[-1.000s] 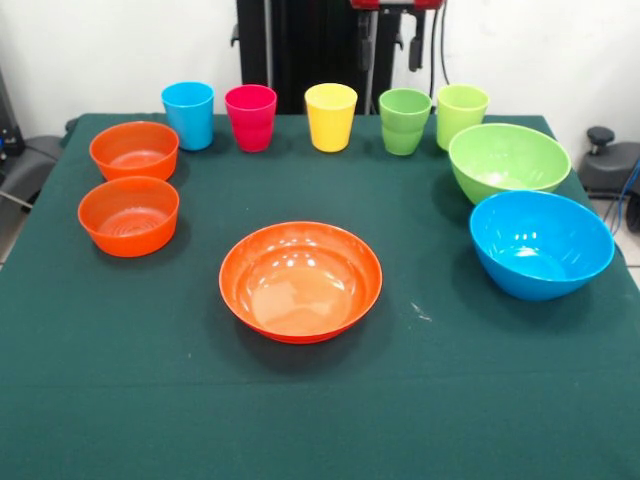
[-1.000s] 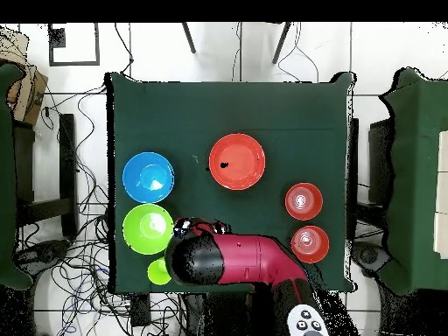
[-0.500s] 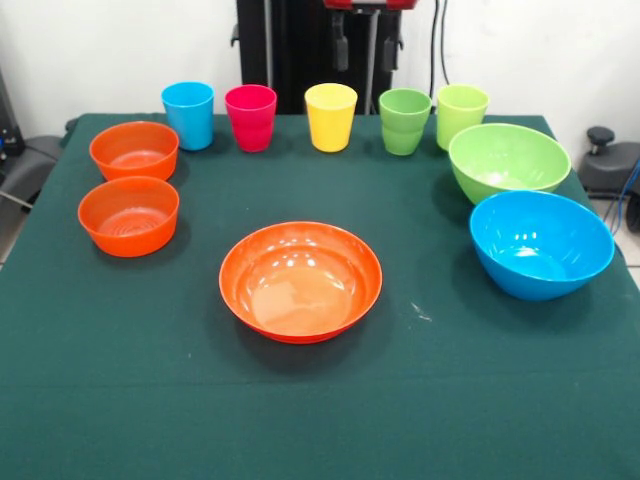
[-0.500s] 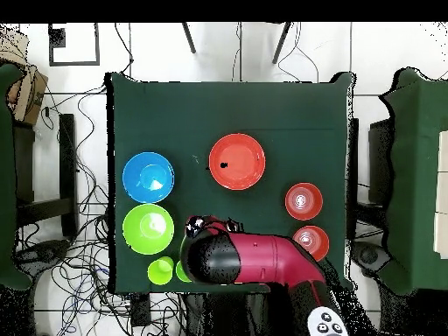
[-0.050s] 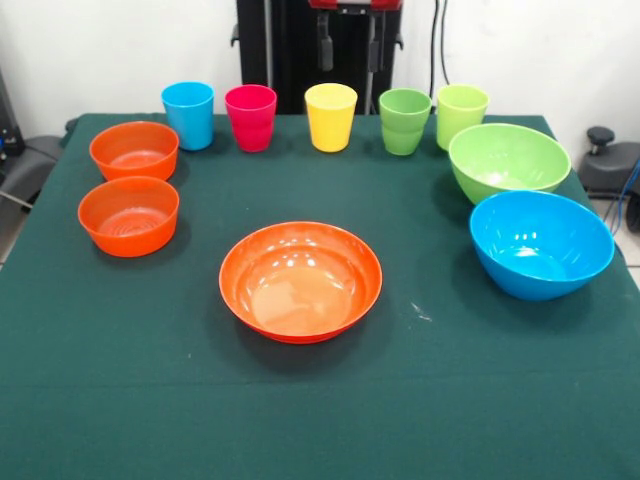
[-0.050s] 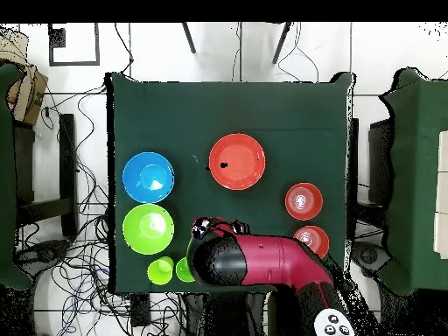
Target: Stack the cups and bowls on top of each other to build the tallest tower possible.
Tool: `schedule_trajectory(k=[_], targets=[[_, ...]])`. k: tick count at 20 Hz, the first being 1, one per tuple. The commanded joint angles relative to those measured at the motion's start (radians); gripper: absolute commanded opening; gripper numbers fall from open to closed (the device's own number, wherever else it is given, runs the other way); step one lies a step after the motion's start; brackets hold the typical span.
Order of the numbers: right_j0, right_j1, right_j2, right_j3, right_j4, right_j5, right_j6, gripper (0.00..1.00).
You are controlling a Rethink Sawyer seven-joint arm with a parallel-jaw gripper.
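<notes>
Along the table's far edge stand a sky blue cup, a pink cup, a yellow cup and two green cups. The wide orange bowl sits mid-table, with two small orange bowls at the left. A lime green bowl and a blue bowl are at the right. No tower is in view. My gripper hangs open and empty, high above and behind the yellow cup. In the overhead view the red arm hides the blue, pink and yellow cups.
The dark green cloth covers the whole table. Overhead, the arm overlaps one small orange bowl, and cables lie on the floor around the table.
In the front view the gripper has slid left, from above the green cups to above the yellow cup. Overhead, the arm has swung right. No cup or bowl has moved.
</notes>
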State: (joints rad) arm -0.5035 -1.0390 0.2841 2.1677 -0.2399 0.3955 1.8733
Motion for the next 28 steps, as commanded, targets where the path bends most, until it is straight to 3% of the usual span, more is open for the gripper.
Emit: schedule_trajectory(k=[1, 5, 12, 15, 28], targets=[[0.006, 0.05, 0.071, 0.03, -0.101, -0.023, -0.049, 1.0], [-0.006, 0.038, 0.077, 0.036, -0.106, -0.02, -0.052, 1.0], [0.011, 0.097, 0.048, 0.015, -0.152, -0.064, -0.017, 1.0], [-0.01, 0.111, 0.051, 0.035, -0.169, -0.086, -0.022, 1.0], [-0.076, 0.053, 0.071, 0.148, -0.186, -0.123, -0.009, 1.0]])
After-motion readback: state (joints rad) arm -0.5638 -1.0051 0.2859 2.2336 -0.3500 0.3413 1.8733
